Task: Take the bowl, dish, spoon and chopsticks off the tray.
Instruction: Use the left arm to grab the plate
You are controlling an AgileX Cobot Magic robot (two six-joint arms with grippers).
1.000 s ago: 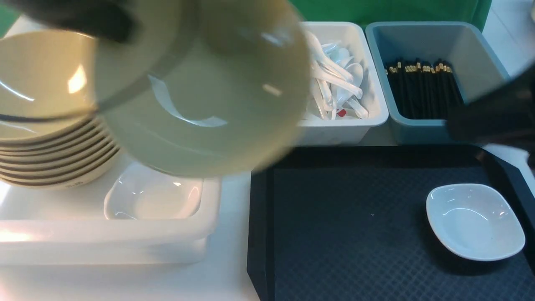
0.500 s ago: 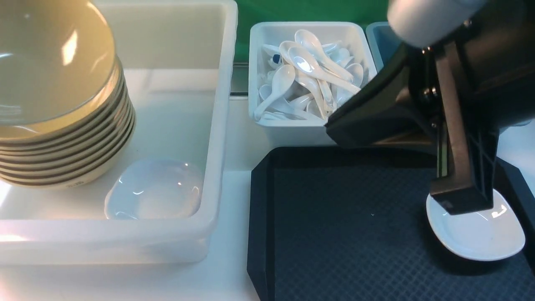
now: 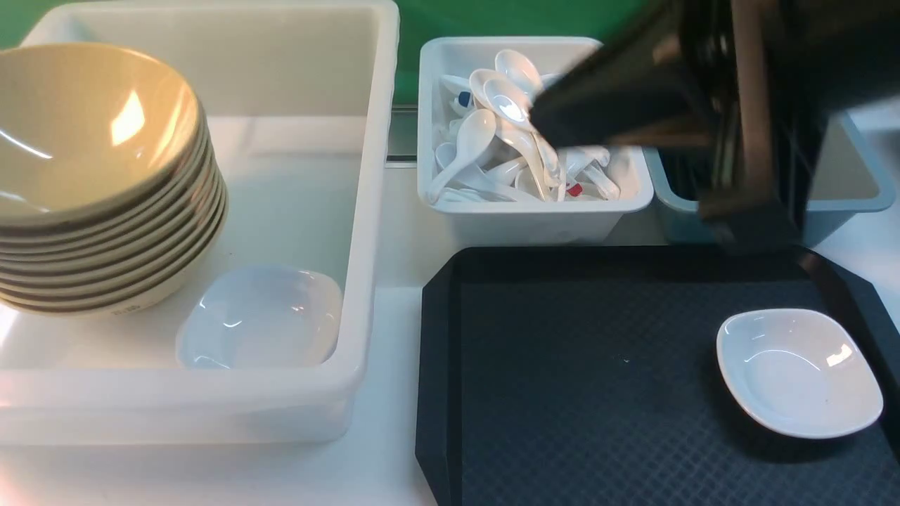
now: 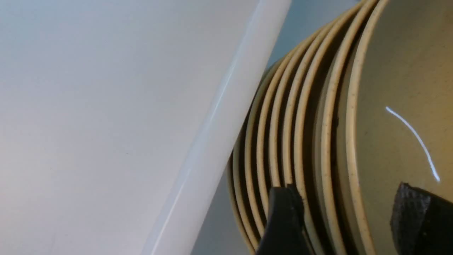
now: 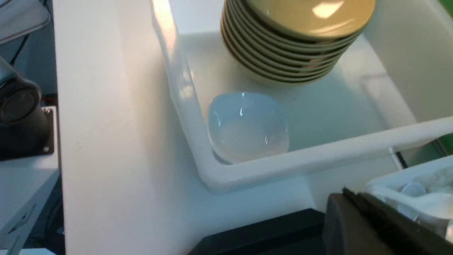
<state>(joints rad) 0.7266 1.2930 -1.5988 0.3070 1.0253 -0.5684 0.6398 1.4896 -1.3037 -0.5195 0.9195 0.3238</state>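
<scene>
Your left tool (image 4: 347, 191) gapes astride the rim of the top bowl (image 4: 400, 71). Your right tool (image 5: 350, 209), nearly closed, hangs by the spoon tub (image 3: 534, 221). The dish (image 3: 799, 372) sits near the right rim of the tray (image 3: 562, 393).

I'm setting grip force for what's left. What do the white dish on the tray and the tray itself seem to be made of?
The dish: glossy white with sharp light reflections and a smooth rounded rim. It could be glazed ceramic or melamine; the look leaves it open. The tray: matte black, diamond-textured, with a moulded raised rim, so most likely plastic.
</scene>
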